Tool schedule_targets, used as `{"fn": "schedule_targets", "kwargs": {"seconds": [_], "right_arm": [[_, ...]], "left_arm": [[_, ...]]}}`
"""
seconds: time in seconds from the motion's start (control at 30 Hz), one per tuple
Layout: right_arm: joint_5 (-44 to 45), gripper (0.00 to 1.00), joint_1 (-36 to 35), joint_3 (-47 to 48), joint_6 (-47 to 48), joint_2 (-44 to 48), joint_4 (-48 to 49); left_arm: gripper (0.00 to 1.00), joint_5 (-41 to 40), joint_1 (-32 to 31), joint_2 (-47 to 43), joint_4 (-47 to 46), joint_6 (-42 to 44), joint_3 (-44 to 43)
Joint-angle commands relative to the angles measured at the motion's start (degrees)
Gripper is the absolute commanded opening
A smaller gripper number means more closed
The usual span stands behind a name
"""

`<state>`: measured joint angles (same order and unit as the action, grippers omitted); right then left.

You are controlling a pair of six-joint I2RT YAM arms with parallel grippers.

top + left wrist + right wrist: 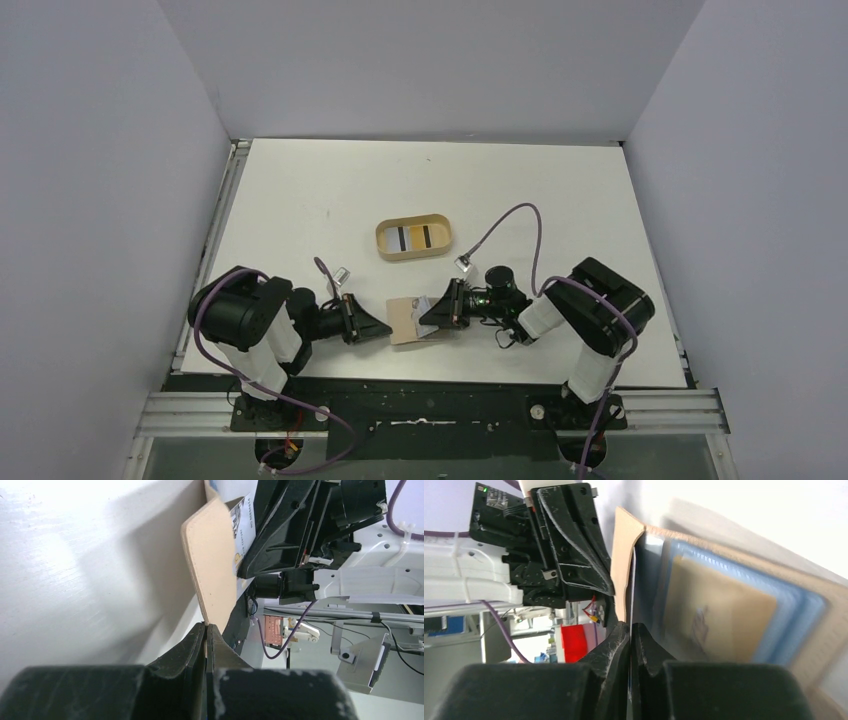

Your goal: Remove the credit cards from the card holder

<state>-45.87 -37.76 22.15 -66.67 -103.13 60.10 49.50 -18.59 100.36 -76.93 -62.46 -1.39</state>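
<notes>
The tan card holder (404, 318) lies open near the table's front edge, between my two grippers. My left gripper (388, 327) is shut on the edge of its tan flap (212, 565), which stands up from the table. From the other side, my right gripper (630, 626) is shut on the thin edge of a whitish credit card (634, 580) beside that flap. The same printed card (243, 525) shows behind the flap in the left wrist view. More pale blue credit cards (796, 612) sit stacked in the holder's pockets, behind a tan pocket panel (719, 610).
An oval tan tray (413, 222) with a raised rim stands behind the card holder at mid-table, with striped flat items inside. Grey walls close in the table on three sides. Purple cables loop from both wrists.
</notes>
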Motion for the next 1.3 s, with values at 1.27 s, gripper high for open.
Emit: {"fn": "schedule_targets", "kwargs": {"seconds": [1.27], "right_arm": [[18.93,0.0,3.32,59.23,20.87,-14.77,-55.56]], "left_arm": [[0.0,-3.96,0.64,3.2,-3.23,3.82,-1.87]]}}
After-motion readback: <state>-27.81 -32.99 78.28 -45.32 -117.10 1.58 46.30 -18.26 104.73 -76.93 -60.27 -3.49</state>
